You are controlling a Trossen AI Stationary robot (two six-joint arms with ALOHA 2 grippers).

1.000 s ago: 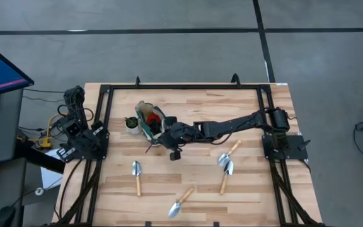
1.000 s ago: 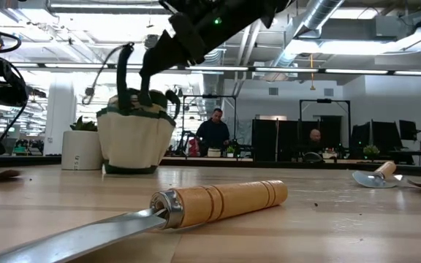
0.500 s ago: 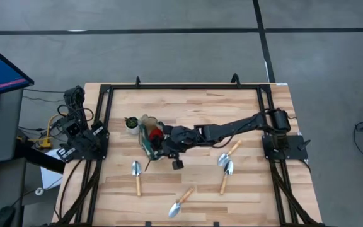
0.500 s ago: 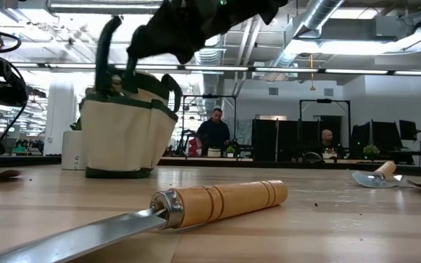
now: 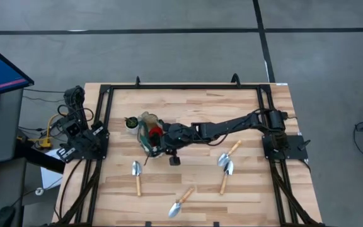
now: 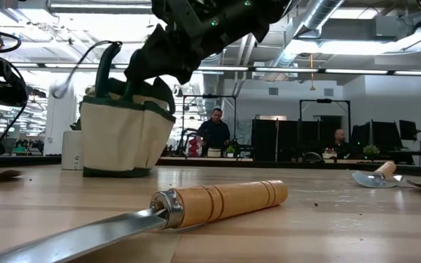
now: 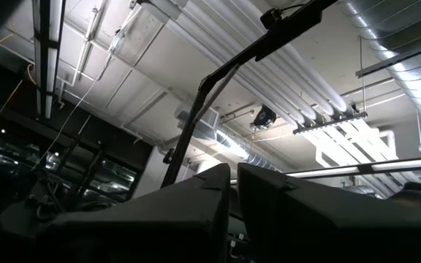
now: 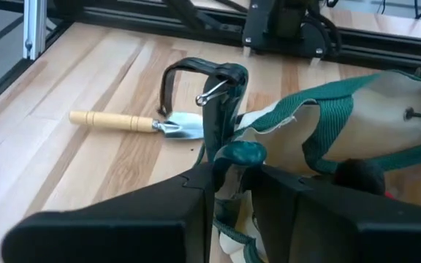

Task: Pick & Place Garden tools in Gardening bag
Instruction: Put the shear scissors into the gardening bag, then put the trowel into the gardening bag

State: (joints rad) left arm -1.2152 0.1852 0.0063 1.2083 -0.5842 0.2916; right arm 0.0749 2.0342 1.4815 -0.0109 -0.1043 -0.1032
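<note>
Reaching across the desk [image 5: 244, 101], my right fingers [image 8: 229, 179] were pinched shut on a green handle strap of the gardening bag [image 5: 149, 131], which stood directly under them, just beside the small white pot [image 5: 132, 123]. Four trowels lay on the desk nearer the front than the bag, the closest one [image 5: 137, 173] near it. My left fingers [image 7: 234, 201] were closed on nothing, parked well apart from the bag at the desk's left edge.

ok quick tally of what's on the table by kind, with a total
trowels: 4, at and
gardening bag: 1
white pot: 1
red-and-black tool in the bag: 1
total: 7
</note>
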